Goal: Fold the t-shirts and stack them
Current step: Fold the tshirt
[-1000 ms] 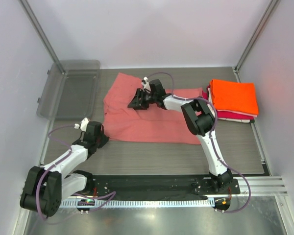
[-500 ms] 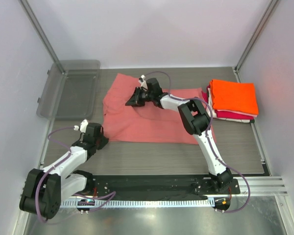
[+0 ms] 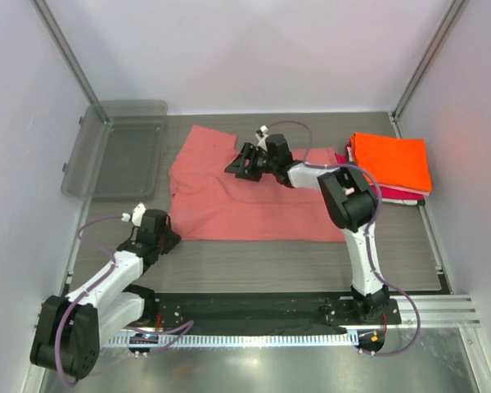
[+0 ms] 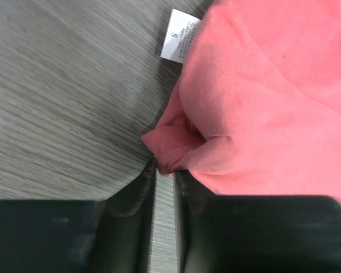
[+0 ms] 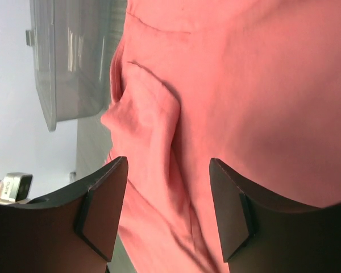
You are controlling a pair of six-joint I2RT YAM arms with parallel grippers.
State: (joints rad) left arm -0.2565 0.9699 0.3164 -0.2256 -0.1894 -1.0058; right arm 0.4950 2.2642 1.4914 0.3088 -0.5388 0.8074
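Observation:
The salmon-pink t-shirt lies spread out in the middle of the table. My left gripper is at its near-left corner, opening slightly at a bunched fold of the hem, with the fingertips just above the table. A white size label sticks out of the shirt's edge. My right gripper is open and hovers over the shirt's far part, above a ridge of wrinkled cloth. The orange t-shirt lies folded on top of a stack at the right, with white and magenta-red edges showing beneath it.
A clear grey plastic tray stands at the far left, and also shows in the right wrist view. Enclosure posts and walls close in the left, right and far sides. Bare grey table lies in front of the shirt.
My right gripper first moved left over the shirt, then back to the right, staying open. My left gripper drew slightly toward me, and the shirt's near-left corner shifted with it.

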